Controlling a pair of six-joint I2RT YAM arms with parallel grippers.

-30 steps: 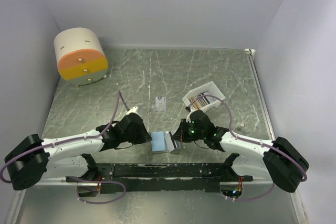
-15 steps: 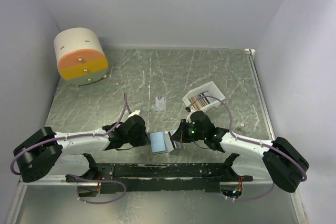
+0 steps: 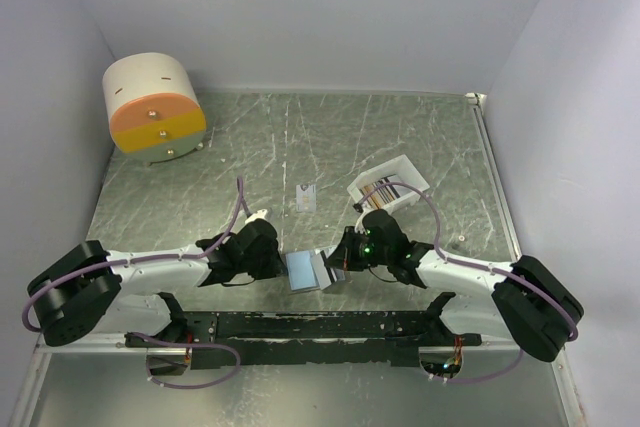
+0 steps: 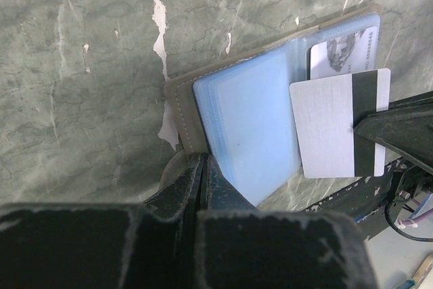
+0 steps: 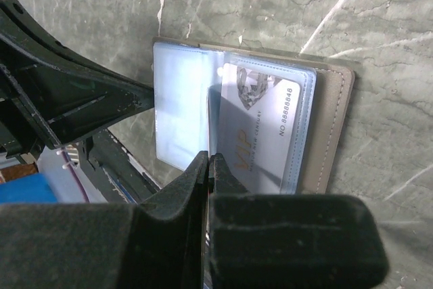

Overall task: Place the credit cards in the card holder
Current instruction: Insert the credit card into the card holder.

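1. Card holder (image 3: 303,269) lies open at lower centre of the top view, between both grippers.
2. Left gripper (image 4: 205,167) pinches its left edge, fingers together.
3. Right gripper (image 5: 208,162) clamps a silver credit card (image 4: 328,126) over the holder's right half.

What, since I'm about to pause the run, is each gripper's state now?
Left gripper: shut on the card holder, jaws pinching its left edge.
Right gripper: shut on a silver magnetic-stripe card.

matt taupe card holder (image 4: 178,109), glossy plastic sleeves (image 4: 247,133), scuffed tabletop (image 4: 88,65)
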